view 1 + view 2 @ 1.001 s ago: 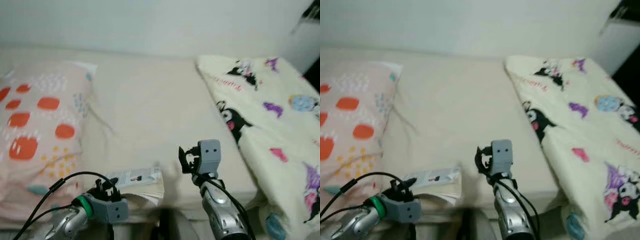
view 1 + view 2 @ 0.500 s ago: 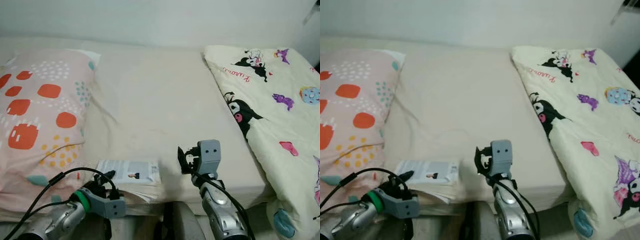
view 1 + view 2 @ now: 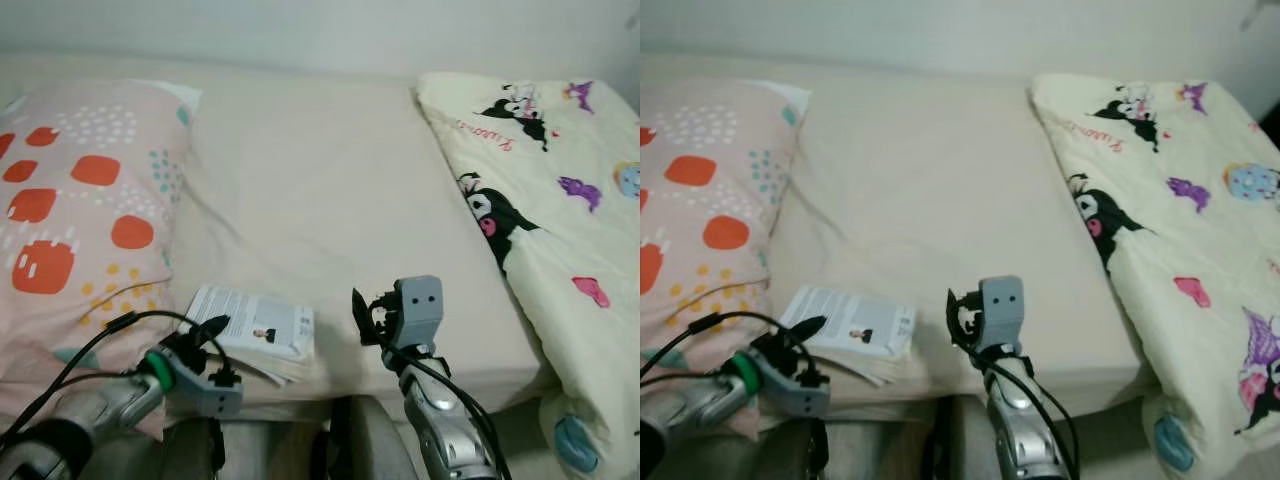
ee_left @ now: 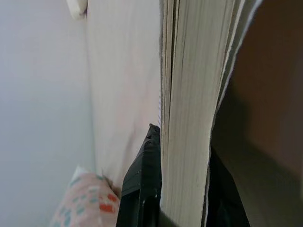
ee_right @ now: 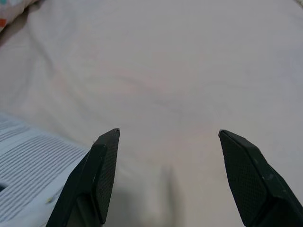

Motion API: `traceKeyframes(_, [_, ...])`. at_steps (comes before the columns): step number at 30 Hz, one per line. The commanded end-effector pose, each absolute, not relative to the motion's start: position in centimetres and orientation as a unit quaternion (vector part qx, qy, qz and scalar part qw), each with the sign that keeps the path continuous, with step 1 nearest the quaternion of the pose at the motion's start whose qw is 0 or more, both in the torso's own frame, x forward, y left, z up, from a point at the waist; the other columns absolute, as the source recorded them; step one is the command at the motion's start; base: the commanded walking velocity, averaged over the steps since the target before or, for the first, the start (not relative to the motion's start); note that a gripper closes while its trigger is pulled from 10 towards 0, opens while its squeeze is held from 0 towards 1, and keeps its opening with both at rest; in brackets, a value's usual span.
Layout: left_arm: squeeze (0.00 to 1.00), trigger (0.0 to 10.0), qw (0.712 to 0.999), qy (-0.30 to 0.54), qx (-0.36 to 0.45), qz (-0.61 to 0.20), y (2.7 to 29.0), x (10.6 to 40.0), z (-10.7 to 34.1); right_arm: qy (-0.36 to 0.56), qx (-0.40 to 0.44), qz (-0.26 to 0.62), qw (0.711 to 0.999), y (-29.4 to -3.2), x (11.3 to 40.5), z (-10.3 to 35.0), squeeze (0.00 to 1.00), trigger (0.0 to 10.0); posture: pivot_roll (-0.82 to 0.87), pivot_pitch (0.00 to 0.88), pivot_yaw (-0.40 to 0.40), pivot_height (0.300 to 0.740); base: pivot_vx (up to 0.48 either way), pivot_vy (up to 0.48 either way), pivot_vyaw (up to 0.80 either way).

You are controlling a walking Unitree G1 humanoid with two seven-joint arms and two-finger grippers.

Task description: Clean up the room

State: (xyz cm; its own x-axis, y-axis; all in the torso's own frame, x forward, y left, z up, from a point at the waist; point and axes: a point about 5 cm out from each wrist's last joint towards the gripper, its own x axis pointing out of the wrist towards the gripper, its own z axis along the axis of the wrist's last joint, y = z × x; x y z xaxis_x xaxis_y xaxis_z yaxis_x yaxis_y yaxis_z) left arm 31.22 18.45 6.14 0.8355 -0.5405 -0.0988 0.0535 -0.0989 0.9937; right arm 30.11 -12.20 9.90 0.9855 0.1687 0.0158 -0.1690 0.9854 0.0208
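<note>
Thick soft-cover book [image 3: 255,332] lies flat at the bed's [image 3: 320,200] near edge, by the spotted pillow [image 3: 80,210]. Left claw [image 3: 210,345] clamps its page block. Right claw [image 5: 163,179] is spread, empty, above the smooth sheet. Since 0.5 s ago, book sits slightly higher; camera shifted.

Bed [image 3: 930,200]: cream sheet, spans centre. Pillow [image 3: 700,210]: pink with orange patches, at bed's left side. Blanket [image 3: 1180,220]: cream with cartoon prints, at bed's right side. Book [image 3: 852,330]: white cover, lying at bed's near edge just beside pillow. Left gripper [image 3: 805,335]: one black finger over book's near-left corner. Right gripper [image 3: 962,315]: raised above bed's near edge, right of book, apart from it.
</note>
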Motion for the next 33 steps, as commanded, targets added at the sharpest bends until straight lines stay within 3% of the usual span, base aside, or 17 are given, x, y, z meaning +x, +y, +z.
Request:
traceKeyframes(1, [0.23, 10.0, 0.639, -0.156, 0.716, -0.233, 18.3, 31.1, 5.3, 0.007, 0.014, 0.08, 0.997, -12.6, 29.6, 9.4, 0.0, 10.0, -0.06, 0.273, -0.054, 0.611, 0.0, 0.0, 0.0])
traceKeyframes(6, [0.25, 10.0, 0.644, -0.139, 0.719, -0.22, 18.1, 31.7, 5.3, 0.008, 0.014, 0.076, 0.997, -12.8, 29.3, 9.4, 0.0, 10.0, -0.07, 0.275, -0.052, 0.611, 0.0, 0.0, 0.0])
traceKeyframes(7, [0.77, 10.0, 0.675, -0.116, 0.701, -0.202, 17.5, 32.4, 5.6, 0.011, 0.013, 0.072, 0.997, -13.1, 28.9, 9.2, 0.0, 10.0, -0.08, 0.278, -0.048, 0.611, 0.0, 0.0, 0.0])
traceKeyframes(9, [0.77, 10.0, 0.675, -0.116, 0.701, -0.202, 17.5, 32.4, 5.6, 0.011, 0.013, 0.072, 0.997, -13.1, 28.9, 9.2, 0.0, 10.0, -0.08, 0.278, -0.048, 0.611, 0.0, 0.0, 0.0])
traceKeyframes(10, [1.0, 10.0, 0.708, -0.086, 0.673, -0.194, 16.9, 32.7, 5.5, 0.014, 0.012, 0.069, 0.997, -13.2, 28.6, 9.2, 0.0, 10.0, -0.08, 0.276, -0.046, 0.611, 0.0, 0.0, 0.0])
traceKeyframes(15, [1.0, 10.0, 0.751, -0.063, 0.627, -0.197, 15.9, 32.5, 5.0, 0.018, 0.012, 0.068, 0.997, -13.1, 28.6, 9.2, 0.0, 10.0, -0.08, 0.273, -0.047, 0.611, 0.0, 0.0, 0.0])
traceKeyframes(21, [1.0, 10.0, 0.776, -0.071, 0.581, -0.236, 14.4, 31.8, 4.5, 0.019, 0.013, 0.073, 0.997, -12.8, 28.8, 9.3, 0.0, 10.0, -0.07, 0.267, -0.049, 0.611, 0.0, 0.0, 0.0])
traceKeyframes(25, [1.0, 10.0, 0.777, -0.069, 0.568, -0.263, 13.9, 31.4, 4.2, 0.019, 0.013, 0.074, 0.997, -12.8, 28.9, 9.4, 0.0, 10.0, -0.06, 0.26, -0.05, 0.611, 0.0, 0.0, 0.0])
traceKeyframes(26, [0.0, 10.0, 0.769, -0.069, 0.563, -0.295, 13.6, 30.9, 3.8, 0.019, 0.013, 0.074, 0.997, -12.8, 29.0, 9.4, 0.0, 10.0, -0.05, 0.257, -0.048, 0.611, 0.0, 0.0, 0.0])
traceKeyframes(30, [0.0, 10.0, 0.756, -0.069, 0.553, -0.343, 13.4, 30.0, 3.3, 0.019, 0.013, 0.074, 0.997, -12.8, 29.1, 9.5, 0.0, 10.0, -0.05, 0.257, -0.048, 0.611, 0.0, 0.0, 0.0])
traceKeyframes(33, [0.0, 10.0, 0.767, -0.077, 0.538, -0.342, 13.4, 30.1, 3.8, 0.02, 0.015, 0.075, 0.997, -12.6, 29.2, 9.4, 0.0, 10.0, -0.03, 0.253, -0.047, 0.611, 0.0, 0.0, 0.0])
